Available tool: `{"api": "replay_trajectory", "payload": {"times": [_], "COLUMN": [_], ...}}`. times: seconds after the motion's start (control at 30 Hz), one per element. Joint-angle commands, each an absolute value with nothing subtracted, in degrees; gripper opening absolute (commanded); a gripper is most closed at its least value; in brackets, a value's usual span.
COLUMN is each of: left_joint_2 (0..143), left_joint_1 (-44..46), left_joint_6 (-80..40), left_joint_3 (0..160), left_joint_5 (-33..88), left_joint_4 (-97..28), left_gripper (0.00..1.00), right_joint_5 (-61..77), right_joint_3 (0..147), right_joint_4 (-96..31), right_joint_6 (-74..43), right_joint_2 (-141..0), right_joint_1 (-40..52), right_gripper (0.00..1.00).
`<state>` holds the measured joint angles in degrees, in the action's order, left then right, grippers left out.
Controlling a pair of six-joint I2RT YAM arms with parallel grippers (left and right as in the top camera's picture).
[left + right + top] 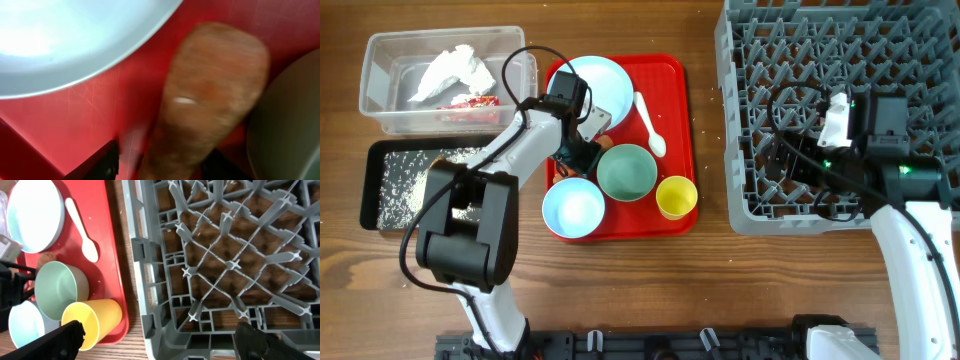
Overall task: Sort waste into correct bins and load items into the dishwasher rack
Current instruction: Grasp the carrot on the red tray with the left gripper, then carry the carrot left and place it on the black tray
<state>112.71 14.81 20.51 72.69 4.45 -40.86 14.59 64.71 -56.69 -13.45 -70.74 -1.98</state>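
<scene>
An orange-brown sausage-like stick (210, 95) lies on the red tray (75, 120), between the light blue plate (65, 40) and the pale green bowl (290, 125). My left gripper (165, 167) is low over it, jaws open, one finger either side; a sliver of tray still shows beside the left finger (102, 162). From overhead, the left gripper (582, 152) hides most of the stick. My right gripper (162, 342) hangs wide open and empty over the near-left corner of the grey dishwasher rack (145, 280), seen from overhead as right gripper (782, 150) and rack (740, 200).
On the red tray (670, 80) sit the plate (605, 80), white spoon (650, 125), green bowl (627, 172), blue bowl (573, 210) and yellow cup (676, 197). The clear tub (380, 100) holds tissue (450, 70) and a red wrapper (470, 102). The black tray (375, 165) holds rice (405, 190).
</scene>
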Motion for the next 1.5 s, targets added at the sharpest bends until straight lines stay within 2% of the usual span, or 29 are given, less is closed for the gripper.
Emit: {"api": "replay_trajectory", "payload": {"times": [0.0,0.03,0.07,0.17,0.4,0.7,0.8,0.93,1.13,1.23,1.37,1.47], "left_joint_2": [113.6,113.6,113.6,113.4,108.1,93.7,91.7,91.6,91.6,91.6,91.7,91.7], "left_joint_1": [14.5,14.6,14.7,15.3,15.3,9.9,4.3,-8.4,-21.3,-24.0,-24.9,-24.9], "left_joint_6": [21.0,20.5,20.6,20.6,17.0,2.4,-8.3,-23.6,-38.5,-47.9,-68.3,-69.9], "left_joint_3": [72.2,72.2,72.2,72.5,79.5,85.6,85.6,85.1,80.8,76.2,67.8,64.2], "left_joint_5": [5.5,5.5,5.5,5.5,5.5,5.2,2.8,2.7,2.6,-0.1,-6.7,-7.9], "left_joint_4": [-40.4,-40.5,-40.6,-40.8,-44.7,-50.0,-54.5,-62.7,-64.0,-63.1,-60.2,-56.1], "left_gripper": [0.26,0.17,0.11,0.04,0.04,0.04,0.04,0.04,0.04,0.04,0.04,0.06], "right_joint_5": [14.9,14.9,14.9,14.9,14.9,14.9,14.9,14.9,14.9,14.9,14.9,14.9], "right_joint_3": [65.1,65.1,65.1,65.1,65.1,65.1,65.1,65.1,65.1,65.1,65.1,65.1], "right_joint_4": [-56.6,-56.6,-56.6,-56.6,-56.6,-56.3,-56.3,-56.3,-56.2,-56.2,-56.5,-56.8], "right_joint_6": [-13.5,-13.5,-13.5,-13.5,-13.5,-13.5,-13.3,-13.3,-13.3,-13.5,-13.5,-13.5], "right_joint_2": [-72.1,-72.1,-72.1,-72.1,-72.1,-72.1,-72.1,-72.2,-72.2,-72.2,-72.2,-72.2], "right_joint_1": [-2.1,-2.1,-2.1,-2.1,-2.1,-2.1,-2.1,-2.1,-2.1,-2.1,-2.1,-2.1], "right_gripper": [1.0,1.0,1.0,1.0,1.0,1.0,1.0,1.0,1.0,1.0,1.0,1.0]}}
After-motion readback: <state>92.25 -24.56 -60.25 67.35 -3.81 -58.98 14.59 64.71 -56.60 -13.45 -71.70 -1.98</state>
